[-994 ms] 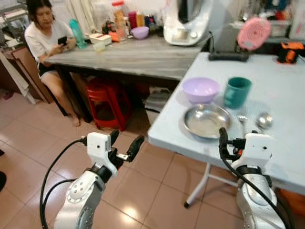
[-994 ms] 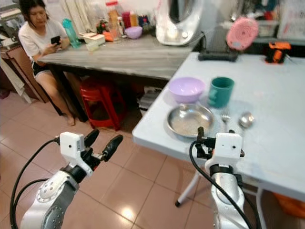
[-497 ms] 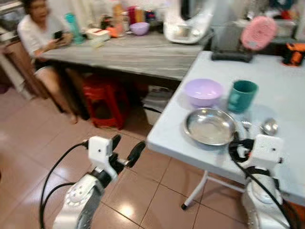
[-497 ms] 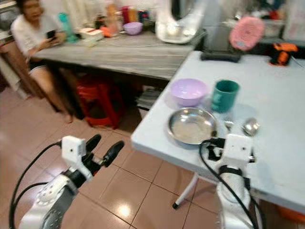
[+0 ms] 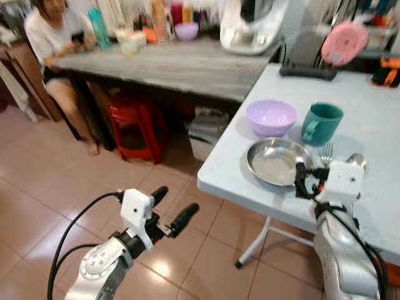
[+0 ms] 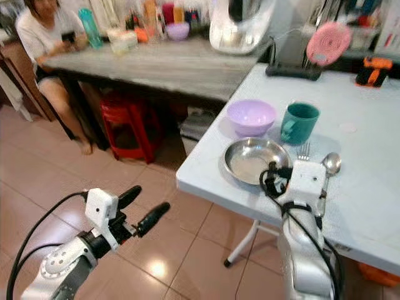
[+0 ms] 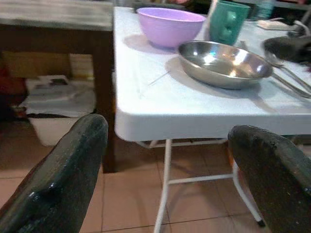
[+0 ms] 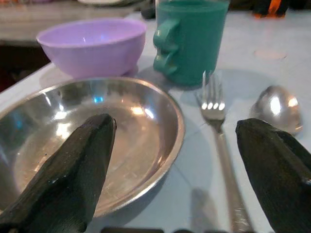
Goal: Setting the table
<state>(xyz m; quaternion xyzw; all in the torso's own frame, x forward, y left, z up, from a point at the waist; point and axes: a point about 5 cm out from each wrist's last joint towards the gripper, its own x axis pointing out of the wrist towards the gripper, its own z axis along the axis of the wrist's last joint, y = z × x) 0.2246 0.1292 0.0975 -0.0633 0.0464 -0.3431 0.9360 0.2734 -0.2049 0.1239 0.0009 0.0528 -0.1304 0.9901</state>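
Right wrist view: the right gripper (image 8: 170, 160), jaws wide and empty, was held low over plate (image 8: 97, 141) and fork (image 8: 216, 126); either could be knocked off the tabletop (image 6: 375, 206). The left gripper (image 5: 178, 209), open and empty, was held over the floor.

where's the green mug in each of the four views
Left eye view: green mug on the white table, behind the steel plate.
Right eye view: same spot, right of the purple bowl.
Left wrist view: far side of the table, beside the bowl.
Right wrist view: close up behind the fork.
Shared landmark: steel plate.
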